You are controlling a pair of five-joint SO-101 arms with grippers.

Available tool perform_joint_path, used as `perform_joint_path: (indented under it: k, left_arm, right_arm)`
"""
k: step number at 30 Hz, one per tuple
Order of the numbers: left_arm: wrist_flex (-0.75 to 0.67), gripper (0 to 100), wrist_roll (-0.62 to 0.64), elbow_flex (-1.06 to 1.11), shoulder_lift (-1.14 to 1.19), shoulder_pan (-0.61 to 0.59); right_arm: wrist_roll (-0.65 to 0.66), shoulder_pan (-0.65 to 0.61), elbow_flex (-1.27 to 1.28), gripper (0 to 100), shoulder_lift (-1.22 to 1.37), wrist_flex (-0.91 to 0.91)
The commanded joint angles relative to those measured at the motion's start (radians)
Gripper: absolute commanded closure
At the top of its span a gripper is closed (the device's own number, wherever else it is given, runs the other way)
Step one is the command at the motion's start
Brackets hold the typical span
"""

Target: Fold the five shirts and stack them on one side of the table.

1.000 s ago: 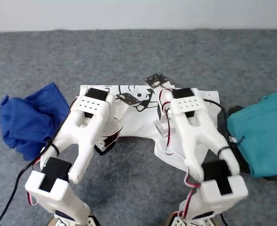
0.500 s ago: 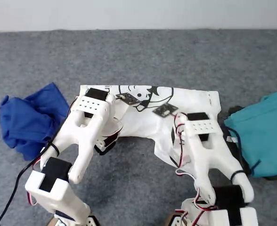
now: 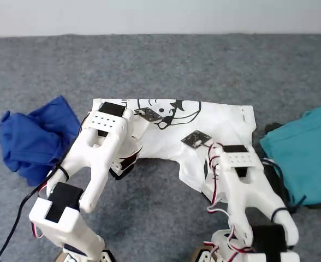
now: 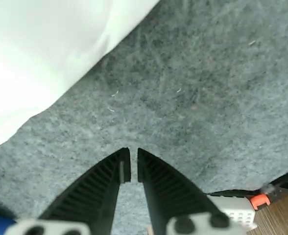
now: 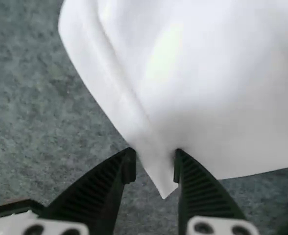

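- With my right gripper (image 5: 153,159) parted, its 2 jaws straddle a near-side corner of the white shirt (image 5: 207,73).
- My left gripper (image 4: 133,164): almost closed, empty, over the grey table (image 4: 207,88) just beside that shirt's edge.
- White shirt lies spread mid-table, between the blue shirt (image 3: 35,136) and the teal shirt (image 3: 308,153).

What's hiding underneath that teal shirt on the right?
A dark edge pokes out beneath the teal shirt at its far corner. The rest is covered, so I can't tell what it is.
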Motion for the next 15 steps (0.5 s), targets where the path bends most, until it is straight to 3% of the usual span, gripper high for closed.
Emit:
perform_joint_path:
  k: [1,4,8,15]
  left_arm:
    - [0.011,97,0.005,0.002,-0.017,0.008]
    - [0.011,97,0.005,0.002,-0.017,0.008]
    - [0.011,97,0.005,0.015,-0.017,0.009]
    - [0.005,97,0.005,0.033,-0.017,0.009]
  right_arm:
    - [0.014,0.008,0.069,84.5,0.005,-0.090]
    - [0.015,0.008,0.106,85.6,0.005,-0.163]
    - [0.015,0.008,0.110,98.9,0.001,-0.173]
    - [0.015,0.008,0.109,98.7,-0.005,-0.170]
